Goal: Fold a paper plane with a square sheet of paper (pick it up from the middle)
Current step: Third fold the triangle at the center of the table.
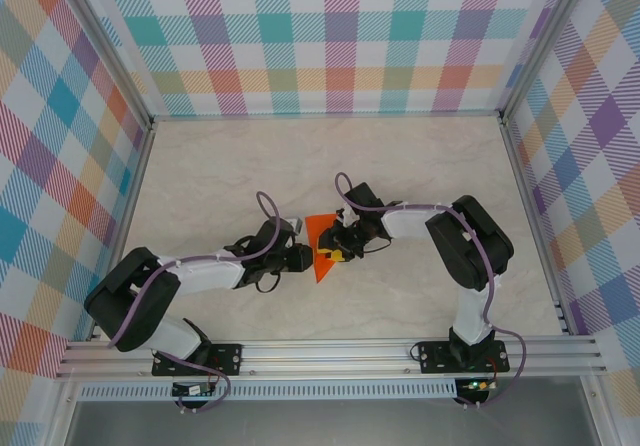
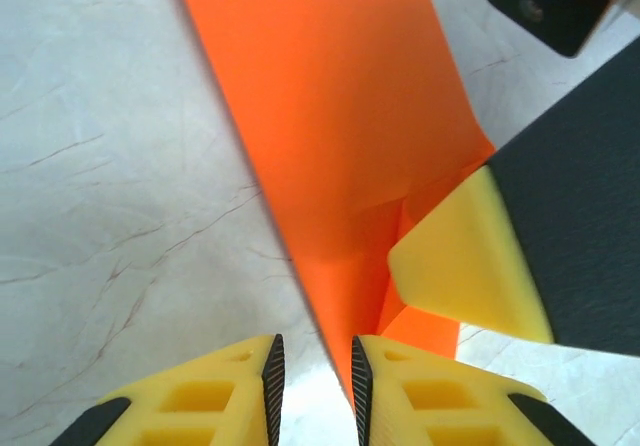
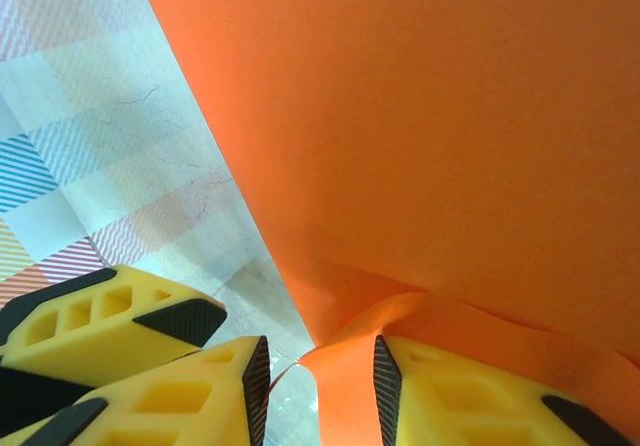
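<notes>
Table (image 1: 420, 166) first, then left arm (image 1: 190, 276) and right arm (image 1: 465, 241), which meet mid-table at the creased orange paper (image 1: 322, 236). Left jaws narrow, the paper's edge running between them; right jaws a little apart around a curled fold.

A fixed camera, high above and behind the arm bases, looks down across the whole table (image 1: 420, 166) toward the far wall. The wrist cameras sit very close. One looks down past the left gripper (image 2: 318, 381) at the tabletop, the other past the right gripper (image 3: 320, 376). All three views share the orange square sheet of paper (image 1: 322, 238) at mid-table.
</notes>
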Action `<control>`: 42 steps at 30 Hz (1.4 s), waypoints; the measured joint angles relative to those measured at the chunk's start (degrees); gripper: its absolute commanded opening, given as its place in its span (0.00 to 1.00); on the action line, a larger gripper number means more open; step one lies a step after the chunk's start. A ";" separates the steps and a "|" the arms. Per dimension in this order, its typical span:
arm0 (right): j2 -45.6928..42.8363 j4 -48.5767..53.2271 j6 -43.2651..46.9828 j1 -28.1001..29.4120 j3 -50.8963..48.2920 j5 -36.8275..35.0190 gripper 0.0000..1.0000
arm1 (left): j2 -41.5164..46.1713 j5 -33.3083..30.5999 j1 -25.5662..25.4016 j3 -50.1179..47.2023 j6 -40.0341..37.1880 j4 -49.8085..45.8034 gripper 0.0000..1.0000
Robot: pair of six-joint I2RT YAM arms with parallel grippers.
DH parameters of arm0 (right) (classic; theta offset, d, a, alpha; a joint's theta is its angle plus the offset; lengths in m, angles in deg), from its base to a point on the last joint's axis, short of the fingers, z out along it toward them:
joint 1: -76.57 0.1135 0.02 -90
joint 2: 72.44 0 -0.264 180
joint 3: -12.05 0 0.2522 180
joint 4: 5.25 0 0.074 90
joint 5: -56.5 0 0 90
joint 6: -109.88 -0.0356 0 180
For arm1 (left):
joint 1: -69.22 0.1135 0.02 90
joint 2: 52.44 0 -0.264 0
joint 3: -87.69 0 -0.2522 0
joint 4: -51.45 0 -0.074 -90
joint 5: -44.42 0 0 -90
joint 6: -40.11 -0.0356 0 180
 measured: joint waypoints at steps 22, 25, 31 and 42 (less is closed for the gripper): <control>0.15 -0.35 0.00 0.33 -0.61 -1.38 0.17 | -2.86 8.26 4.22 0.57 7.13 2.03 0.35; 0.17 -0.33 0.00 0.33 -0.68 -1.51 0.16 | -4.59 9.97 4.55 2.01 7.78 2.64 0.36; 0.26 -0.28 0.00 0.33 -0.72 -1.60 0.12 | -6.95 10.56 4.74 4.31 7.85 3.17 0.36; 0.31 -0.76 0.02 0.33 -1.18 -1.73 0.09 | -9.49 9.66 5.01 6.97 7.80 1.46 0.35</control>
